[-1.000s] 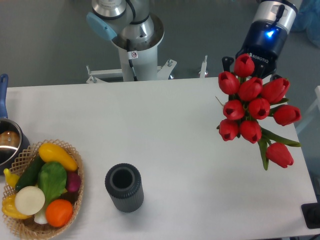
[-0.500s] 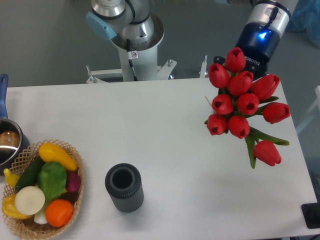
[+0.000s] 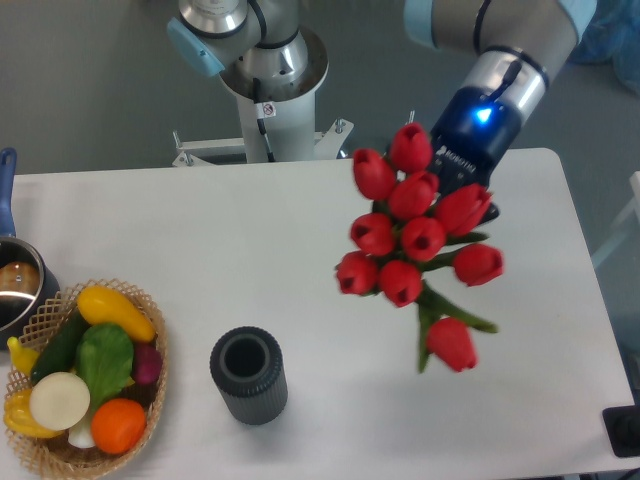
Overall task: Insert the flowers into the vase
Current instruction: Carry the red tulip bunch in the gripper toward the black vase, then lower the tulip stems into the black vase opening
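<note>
I hold the bunch of red tulips w/ green stems (image 3: 415, 235) up in the air; my fingers are hidden, so can't tell my grip. Small dark grey ribbed vase (image 3: 248, 375) is empty, far off. Putting in not done.

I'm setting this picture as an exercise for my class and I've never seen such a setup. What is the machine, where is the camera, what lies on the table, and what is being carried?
The grey and blue machine is a robot arm bolted behind a white table. One fixed camera looks down on it from above and in front. At the arm's end is a gripper; its fingers are hidden behind a bunch of red tulips, which it carries in the air above the right half of the table. On the table stands a dark ribbed vase, mouth up and empty. To the left sits a wicker basket of vegetables, and a metal pot shows at the edge.
</note>
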You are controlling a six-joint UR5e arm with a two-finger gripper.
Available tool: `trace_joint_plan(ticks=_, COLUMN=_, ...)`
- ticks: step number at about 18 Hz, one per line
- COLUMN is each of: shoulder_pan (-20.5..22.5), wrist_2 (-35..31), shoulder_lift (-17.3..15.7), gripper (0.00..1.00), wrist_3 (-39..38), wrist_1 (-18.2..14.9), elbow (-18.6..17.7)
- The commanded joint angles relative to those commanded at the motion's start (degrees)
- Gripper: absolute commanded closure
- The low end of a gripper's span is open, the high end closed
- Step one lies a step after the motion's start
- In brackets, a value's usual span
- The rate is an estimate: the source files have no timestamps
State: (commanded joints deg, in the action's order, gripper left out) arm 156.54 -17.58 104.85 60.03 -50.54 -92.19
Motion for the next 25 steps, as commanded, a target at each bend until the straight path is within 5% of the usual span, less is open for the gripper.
trace_joint_plan(ticks=6, shoulder_pan=-3.17, wrist_2=4.04, shoulder_lift=1.93, gripper=0.90, wrist_3=4.04, wrist_1=0.44, elbow=-0.09)
trace_joint_plan(ticks=11, shoulder_pan=-3.96, wrist_2=11.49, shoulder_lift=4.39, gripper=0.90, wrist_3=14.66, wrist_1=0.44, elbow=-5.18)
trace_joint_plan(ticks=15, shoulder_pan=-3.26, wrist_2=15.38, shoulder_lift=4.04, gripper=0.90, wrist_3=15.38, wrist_1=0.44, elbow=-7.21)
trace_joint_plan(ticks=25, shoulder_pan=-4.75, wrist_2=22.41, shoulder_lift=6.06, gripper=0.92, wrist_3=18.89, wrist_1=0.44, elbow=-6.42)
